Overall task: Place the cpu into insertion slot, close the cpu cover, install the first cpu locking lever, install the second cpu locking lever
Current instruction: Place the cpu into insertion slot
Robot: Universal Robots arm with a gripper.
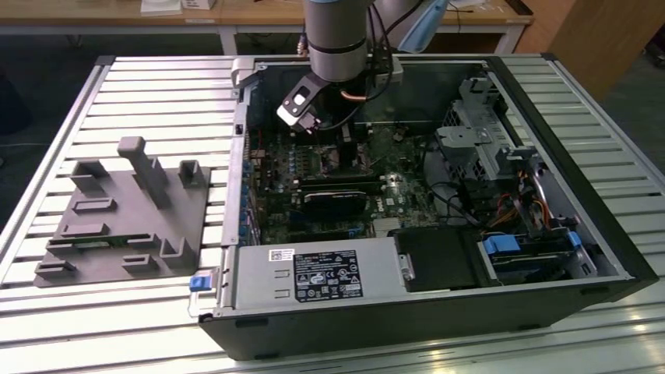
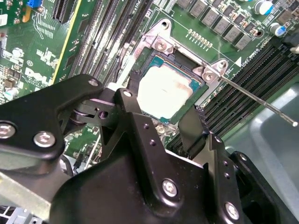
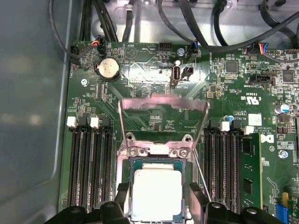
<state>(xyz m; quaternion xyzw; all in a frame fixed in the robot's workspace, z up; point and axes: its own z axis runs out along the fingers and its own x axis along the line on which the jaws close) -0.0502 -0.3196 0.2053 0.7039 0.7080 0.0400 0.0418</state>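
In the exterior view, the arm reached down into the open computer case, with the gripper low over the green motherboard at the socket area. A grey fixture tray lay well apart, towards the exterior view's left.

In the second wrist view, the cpu lay flat and square inside the insertion slot, its pale top facing up. The black fingers stood astride it, one close beside each of two opposite edges. A sliver of dark socket showed by the nearer one, so they read as released rather than clamped. A thin locking lever stood out unlatched, angling away from the socket corner.

In the first wrist view, the cpu cover stood raised on its hinge at the far side of the socket, with the board visible through its window. The chip sat between the two fingertips, and memory slots flanked the socket.

By my judgement, the placing step was at its end: the chip was seated, while the cover and the levers were not yet done. Closing the cover would call for the gripper to clear the socket, since the frame swings down over where the fingers stood.
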